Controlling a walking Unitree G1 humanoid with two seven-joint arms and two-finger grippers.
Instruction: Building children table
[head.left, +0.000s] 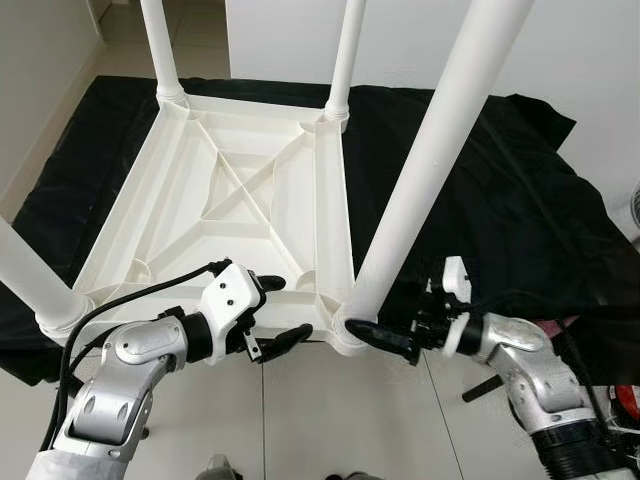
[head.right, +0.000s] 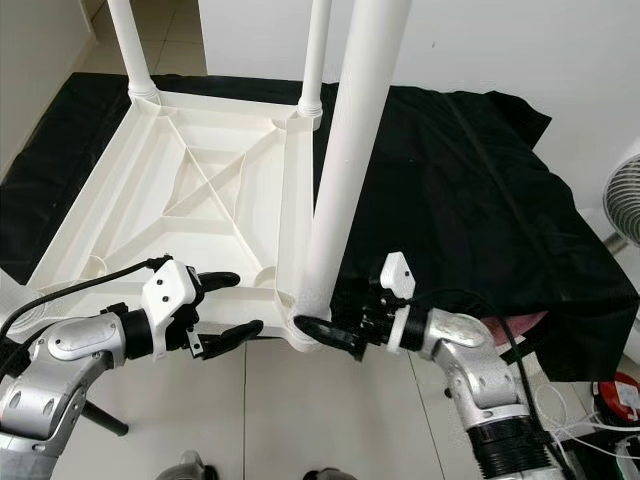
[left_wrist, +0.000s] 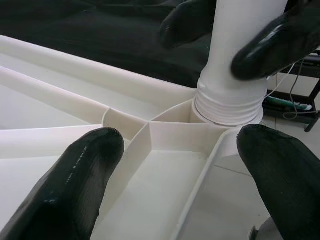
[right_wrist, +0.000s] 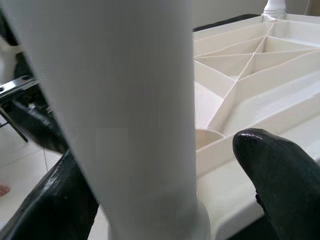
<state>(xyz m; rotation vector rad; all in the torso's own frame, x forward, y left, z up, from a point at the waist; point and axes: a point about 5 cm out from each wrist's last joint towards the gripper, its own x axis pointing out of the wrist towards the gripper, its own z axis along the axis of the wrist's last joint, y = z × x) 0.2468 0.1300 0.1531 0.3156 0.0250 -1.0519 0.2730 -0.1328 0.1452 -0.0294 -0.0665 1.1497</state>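
Note:
A white plastic children's table (head.left: 180, 190) lies upside down on a black cloth, its ribbed underside up and its legs pointing upward. The near right leg (head.left: 430, 170) stands in its corner socket (left_wrist: 227, 107). My right gripper (head.left: 368, 318) is open around the base of that leg (right_wrist: 125, 100); one finger (right_wrist: 280, 175) stands apart from it. My left gripper (head.left: 290, 308) is open and straddles the table's near rim just left of that corner, with one finger (left_wrist: 85, 175) over the inside and the other outside.
The black cloth (head.left: 500, 180) spreads to the right of the table. Other legs rise at the far left (head.left: 160, 50), far right (head.left: 345, 55) and near left (head.left: 30, 275). Tiled floor (head.left: 330, 410) lies in front. A fan (head.right: 625, 200) and cables (head.right: 570, 420) are at the right.

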